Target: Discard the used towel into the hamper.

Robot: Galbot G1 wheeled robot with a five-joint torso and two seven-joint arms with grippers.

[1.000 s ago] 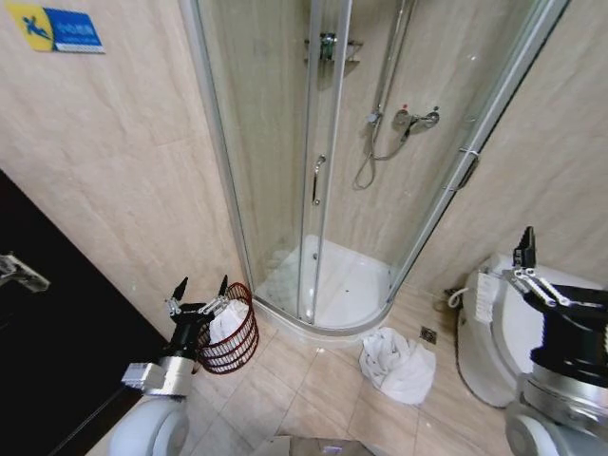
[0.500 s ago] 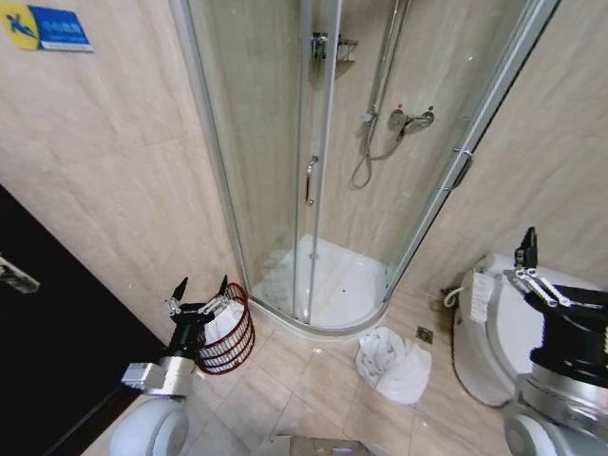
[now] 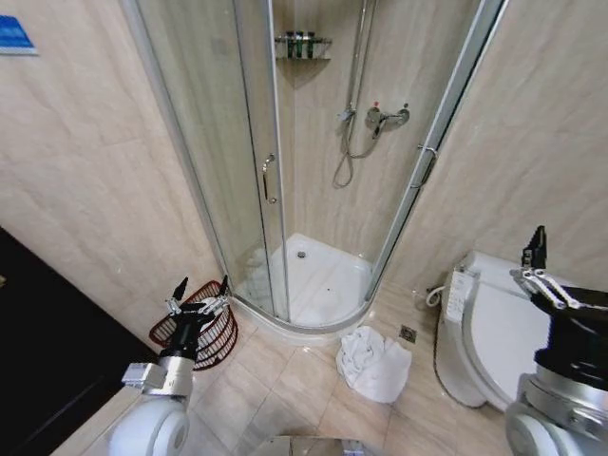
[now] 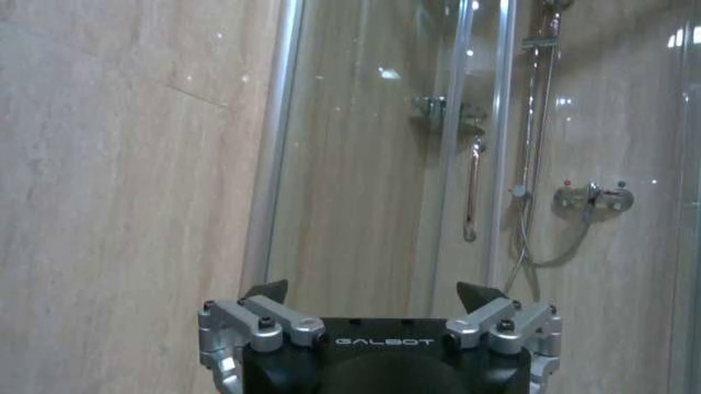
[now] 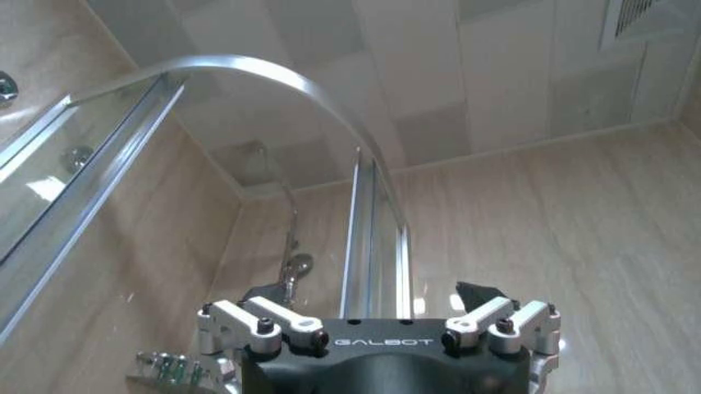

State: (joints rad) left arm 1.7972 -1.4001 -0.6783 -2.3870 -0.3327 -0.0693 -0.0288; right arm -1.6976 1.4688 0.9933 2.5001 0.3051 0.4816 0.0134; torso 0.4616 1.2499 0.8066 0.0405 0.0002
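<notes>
Just behind left end effector [image 3: 201, 290]: hamper [image 3: 217, 337], touching wall.

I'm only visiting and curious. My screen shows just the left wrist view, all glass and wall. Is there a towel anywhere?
Observer: Yes. A crumpled white cloth towel lies on the tiled floor, between the white shower tray and the white toilet.
Operator: And the hamper?
Observer: The round, dark reddish-brown openwork hamper stands beside the shower, just beyond the open left gripper.
Operator: What about the other arm?
Observer: The right gripper is raised over the toilet, open and holding nothing.
</notes>
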